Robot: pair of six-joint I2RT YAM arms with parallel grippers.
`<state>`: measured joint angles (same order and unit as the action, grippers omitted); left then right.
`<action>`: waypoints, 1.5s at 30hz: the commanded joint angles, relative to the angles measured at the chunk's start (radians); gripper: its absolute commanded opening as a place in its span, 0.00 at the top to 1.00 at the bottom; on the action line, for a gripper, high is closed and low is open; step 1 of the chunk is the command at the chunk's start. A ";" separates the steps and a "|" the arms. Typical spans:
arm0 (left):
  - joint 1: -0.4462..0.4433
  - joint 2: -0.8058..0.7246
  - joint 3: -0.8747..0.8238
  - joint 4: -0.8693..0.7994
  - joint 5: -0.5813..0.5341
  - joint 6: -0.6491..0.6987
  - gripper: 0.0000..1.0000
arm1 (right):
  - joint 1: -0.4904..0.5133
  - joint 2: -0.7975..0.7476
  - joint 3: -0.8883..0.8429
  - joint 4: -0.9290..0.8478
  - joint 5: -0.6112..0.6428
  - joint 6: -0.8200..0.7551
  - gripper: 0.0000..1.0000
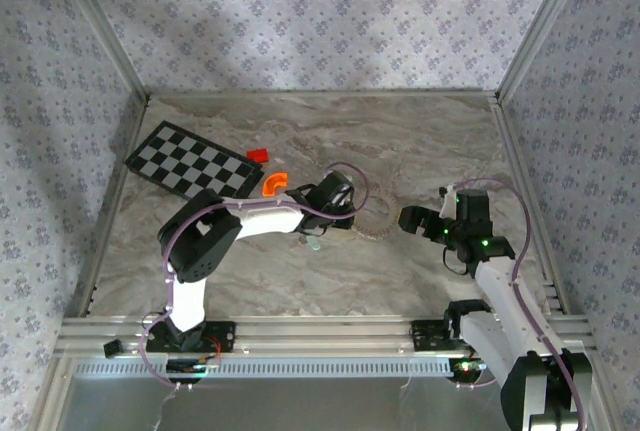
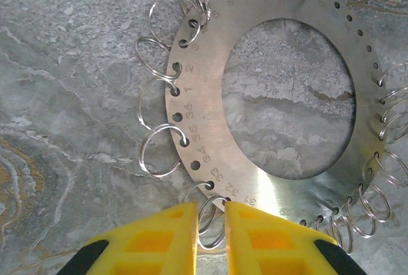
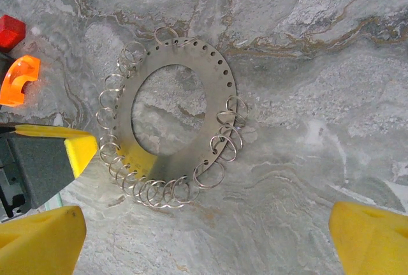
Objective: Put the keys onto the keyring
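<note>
Near the middle of the bench (image 1: 300, 281), the left gripper (image 2: 210, 227) has its yellow fingertips (image 2: 159, 237) pressed nearly together, poised over one small wire loop on the rim of the keyring (image 2: 197, 128). The keyring is a flat metal disc that lies flat on the bench. The right gripper (image 3: 204, 240) hangs just to its right, spread wide and holding nothing.

A tiny pale piece (image 1: 316, 246), which I take for the key, lies loose on the near side of the left gripper, apart from the ring. By my reckoning the job is barely begun: no loop is held yet, and the key is not picked up or threaded.

The disc's numbered holes carry wire loops round most of the rim, with a few holes bare. An orange curved piece (image 3: 18, 80) and a red block (image 3: 9, 31) sit further left, beside a checkered board (image 1: 195, 163).
</note>
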<state>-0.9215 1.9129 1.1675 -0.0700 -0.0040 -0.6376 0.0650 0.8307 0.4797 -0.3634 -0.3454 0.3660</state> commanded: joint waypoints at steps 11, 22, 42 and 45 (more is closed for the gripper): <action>-0.011 0.037 -0.008 0.015 0.015 0.000 0.81 | -0.004 -0.012 0.020 -0.007 -0.014 -0.012 0.00; -0.033 0.047 0.008 -0.025 -0.041 0.018 0.81 | -0.005 -0.014 0.018 -0.006 -0.013 -0.012 0.00; -0.063 0.062 0.030 -0.011 -0.083 0.037 0.81 | -0.006 -0.025 0.016 -0.013 -0.010 -0.016 0.00; -0.053 0.050 0.003 0.035 -0.058 0.030 0.82 | -0.005 -0.028 0.014 -0.014 -0.010 -0.016 0.00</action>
<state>-0.9871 1.9675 1.1969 -0.0883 -0.0952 -0.5964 0.0647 0.8177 0.4797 -0.3634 -0.3462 0.3660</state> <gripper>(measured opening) 0.180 0.996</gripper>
